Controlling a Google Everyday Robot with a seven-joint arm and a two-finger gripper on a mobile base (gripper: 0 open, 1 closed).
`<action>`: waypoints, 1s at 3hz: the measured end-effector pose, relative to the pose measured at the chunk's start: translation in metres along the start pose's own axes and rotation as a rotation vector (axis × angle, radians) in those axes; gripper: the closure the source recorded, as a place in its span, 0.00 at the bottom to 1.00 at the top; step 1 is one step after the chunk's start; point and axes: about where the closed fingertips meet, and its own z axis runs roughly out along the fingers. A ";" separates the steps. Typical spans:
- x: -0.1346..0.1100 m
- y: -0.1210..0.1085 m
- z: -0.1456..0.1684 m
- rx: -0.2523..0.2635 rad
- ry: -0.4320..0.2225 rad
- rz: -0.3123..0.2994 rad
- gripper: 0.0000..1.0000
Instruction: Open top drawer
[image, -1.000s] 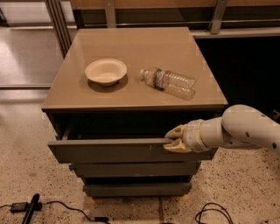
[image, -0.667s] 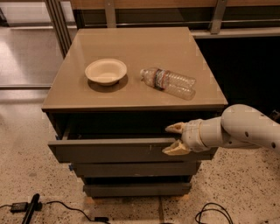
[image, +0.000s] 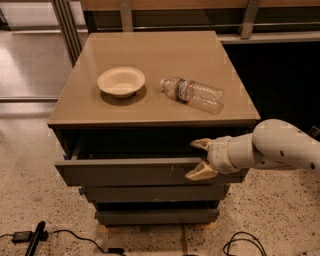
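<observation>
- Top drawer (image: 125, 172) — partly pulled out beneath the cabinet top (image: 150, 107).
- Gripper (image: 193, 160) at the drawer's right end, fingers spread — one above the front edge, one before it.
- Bowl (image: 121, 81) and bottle (image: 192, 94) on top.

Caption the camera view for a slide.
Open gripper at right end of part-open top drawer; bowl and bottle on the cabinet.

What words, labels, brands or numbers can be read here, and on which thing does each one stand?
No text can be read.
The label on the bottle: too blurred to read.
The bowl, the top drawer and the gripper at the drawer front's right end, jaws open: no text visible.
</observation>
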 end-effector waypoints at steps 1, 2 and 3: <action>0.001 0.003 -0.002 -0.001 0.000 0.000 0.69; 0.005 0.027 -0.018 -0.009 0.005 -0.003 0.92; 0.009 0.045 -0.032 -0.004 0.011 0.008 1.00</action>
